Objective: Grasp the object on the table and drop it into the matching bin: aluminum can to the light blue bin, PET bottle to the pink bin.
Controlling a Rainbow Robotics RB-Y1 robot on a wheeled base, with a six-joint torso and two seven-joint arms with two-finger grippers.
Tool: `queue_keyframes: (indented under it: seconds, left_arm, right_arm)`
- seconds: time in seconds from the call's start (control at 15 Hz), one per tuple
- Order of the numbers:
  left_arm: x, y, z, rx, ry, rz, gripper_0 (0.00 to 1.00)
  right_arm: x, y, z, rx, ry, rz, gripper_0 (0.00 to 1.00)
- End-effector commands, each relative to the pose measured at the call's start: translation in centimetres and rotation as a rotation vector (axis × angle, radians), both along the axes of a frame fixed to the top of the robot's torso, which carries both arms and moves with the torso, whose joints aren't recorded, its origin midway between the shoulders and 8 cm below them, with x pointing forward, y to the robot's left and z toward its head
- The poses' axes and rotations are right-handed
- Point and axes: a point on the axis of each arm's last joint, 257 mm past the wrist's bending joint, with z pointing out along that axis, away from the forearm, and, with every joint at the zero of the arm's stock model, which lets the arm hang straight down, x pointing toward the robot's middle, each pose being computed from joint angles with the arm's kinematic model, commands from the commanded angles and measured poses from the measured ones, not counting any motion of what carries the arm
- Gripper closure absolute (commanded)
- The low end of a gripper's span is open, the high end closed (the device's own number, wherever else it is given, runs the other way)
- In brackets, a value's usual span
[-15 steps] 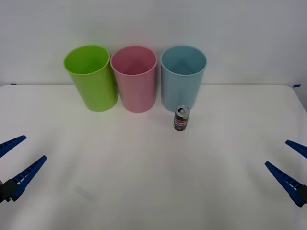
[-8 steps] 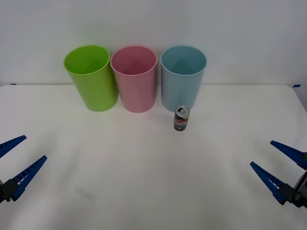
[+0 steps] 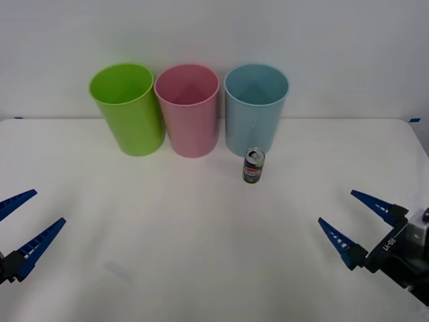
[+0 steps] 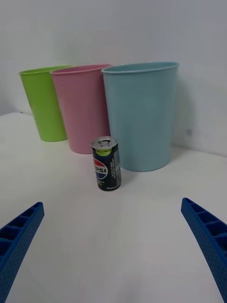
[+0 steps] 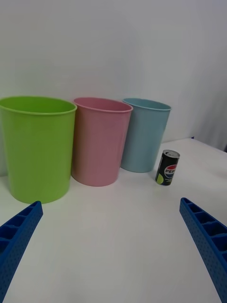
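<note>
Two grippers hovered low with fingers spread: right gripper (image 3: 351,221) at the table's (image 3: 201,235) right, left gripper (image 3: 23,220) parked left. One aluminum can (image 3: 253,166) stood upright before the light blue bin (image 3: 255,111), one of three bins.

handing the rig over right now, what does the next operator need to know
Right gripper: open, low over the white table on the right, pointed at the can.
Left gripper: open, parked at the left edge.
Small dark aluminium can with silver top: upright on the table, just in front of the tall light blue plastic bin.
Done: nothing grasped yet.
Left: grasp the can, drop it in the light blue bin.
</note>
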Motion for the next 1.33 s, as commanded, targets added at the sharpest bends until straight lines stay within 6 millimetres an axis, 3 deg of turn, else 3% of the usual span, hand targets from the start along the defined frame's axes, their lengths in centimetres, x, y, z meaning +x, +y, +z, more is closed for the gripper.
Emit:
queue_keyframes:
  seconds: [0.07, 0.73, 1.33]
  left_arm:
    - [0.0, 0.0, 0.0, 0.0, 0.0, 0.0, 0.0]
    - [0.0, 0.0, 0.0, 0.0, 0.0, 0.0, 0.0]
    - [0.0, 0.0, 0.0, 0.0, 0.0, 0.0, 0.0]
  right_arm:
    - [1.6, 1.6, -0.6, -0.014, 0.003, -0.021, 0.0]
    - [7.7, 6.9, -4.7, -0.004, 0.052, -0.018, 0.0]
    - [11.1, 11.1, -6.0, -0.02, 0.066, -0.061, 0.0]
